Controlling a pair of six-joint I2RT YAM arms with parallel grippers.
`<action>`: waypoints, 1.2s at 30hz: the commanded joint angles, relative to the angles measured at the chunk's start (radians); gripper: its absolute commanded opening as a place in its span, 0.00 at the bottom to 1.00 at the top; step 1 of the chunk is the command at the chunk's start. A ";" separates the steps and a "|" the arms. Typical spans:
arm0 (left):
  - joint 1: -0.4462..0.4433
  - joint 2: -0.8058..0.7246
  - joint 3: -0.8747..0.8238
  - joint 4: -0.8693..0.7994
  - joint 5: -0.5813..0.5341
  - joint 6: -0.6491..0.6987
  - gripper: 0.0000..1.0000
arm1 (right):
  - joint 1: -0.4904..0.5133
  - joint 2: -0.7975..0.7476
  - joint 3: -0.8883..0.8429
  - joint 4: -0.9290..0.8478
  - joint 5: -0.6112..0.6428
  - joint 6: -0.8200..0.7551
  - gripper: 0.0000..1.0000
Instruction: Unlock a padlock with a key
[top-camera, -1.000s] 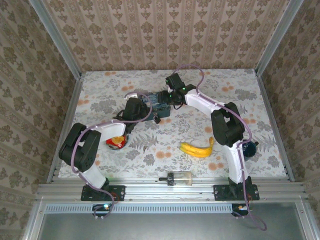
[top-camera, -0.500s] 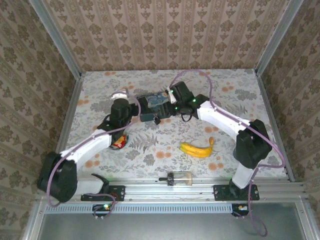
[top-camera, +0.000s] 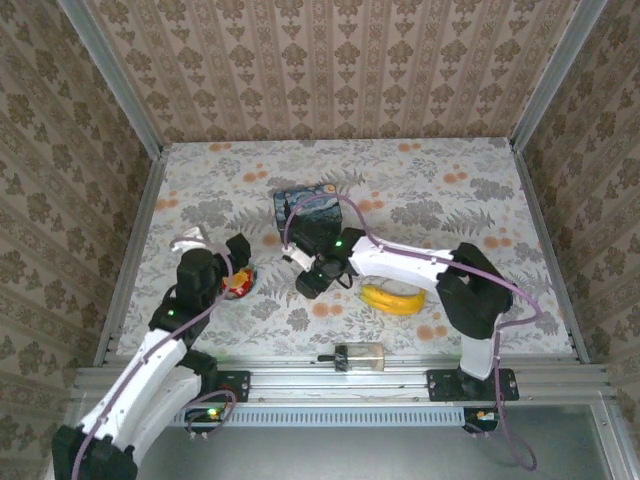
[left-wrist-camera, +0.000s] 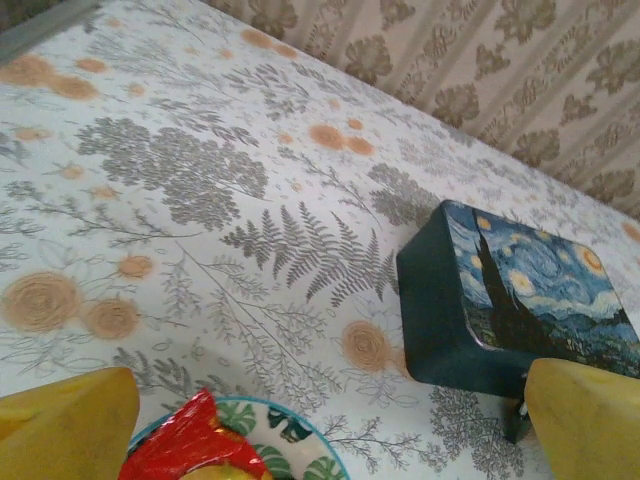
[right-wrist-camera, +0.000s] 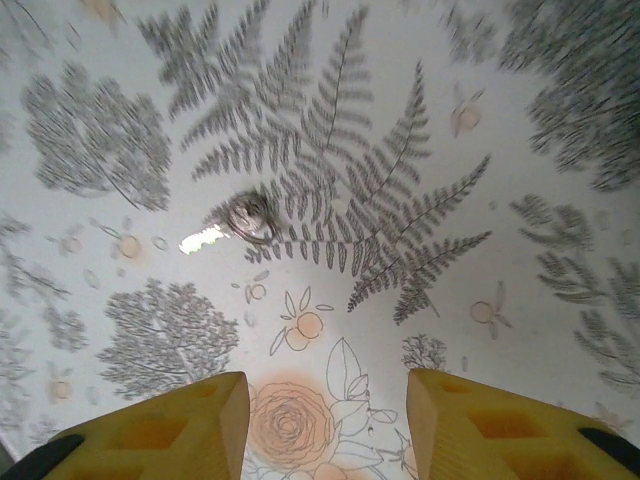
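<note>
Silvery ringed key (right-wrist-camera: 205, 238) on cloth (right-wrist-camera: 520, 90), dark padlock (left-wrist-camera: 516, 424) peeking beside tin (left-wrist-camera: 445, 310), left pincer (left-wrist-camera: 325, 430) and right pincer (right-wrist-camera: 326, 412) agape.

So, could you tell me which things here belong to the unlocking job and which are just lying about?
Job: key; small dark padlock, partly hidden.
Lying about: blue tin box; banana; bowl with red packet; clear capped cylinder.

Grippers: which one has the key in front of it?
The right gripper, fingers apart above the silver key; the left gripper faces the blue tin.
</note>
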 joint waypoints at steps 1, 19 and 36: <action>0.018 -0.076 -0.045 -0.095 -0.050 -0.050 1.00 | 0.019 0.056 0.066 -0.056 0.029 -0.073 0.47; 0.068 -0.116 -0.071 -0.116 -0.013 -0.078 1.00 | 0.046 0.241 0.258 -0.103 -0.015 -0.180 0.47; 0.085 -0.129 -0.077 -0.137 0.010 -0.091 1.00 | 0.046 0.322 0.299 -0.091 -0.072 -0.185 0.42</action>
